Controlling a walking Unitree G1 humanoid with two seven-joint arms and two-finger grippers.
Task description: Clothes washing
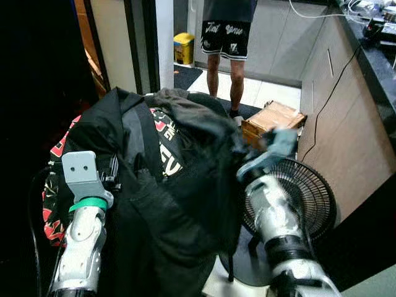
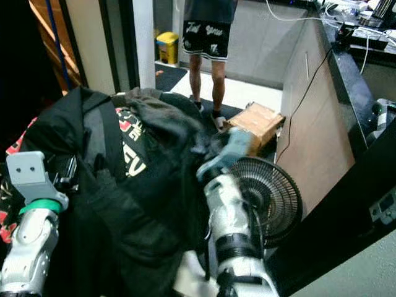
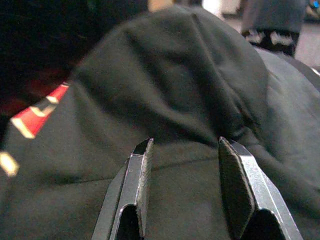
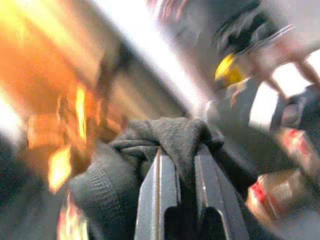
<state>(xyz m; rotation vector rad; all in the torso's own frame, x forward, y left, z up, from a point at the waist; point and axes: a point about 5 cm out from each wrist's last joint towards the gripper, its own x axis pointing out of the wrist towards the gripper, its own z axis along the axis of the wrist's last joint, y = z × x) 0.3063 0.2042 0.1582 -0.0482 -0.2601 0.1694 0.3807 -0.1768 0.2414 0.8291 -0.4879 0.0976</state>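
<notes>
The head views are sharp and fairly bright on the far floor (image 1: 260,90), but the left side is deep black shadow. The dark clothes (image 1: 173,185) swallow most detail. The left wrist view is dim and soft. The right wrist view is badly smeared, with orange glare.
</notes>
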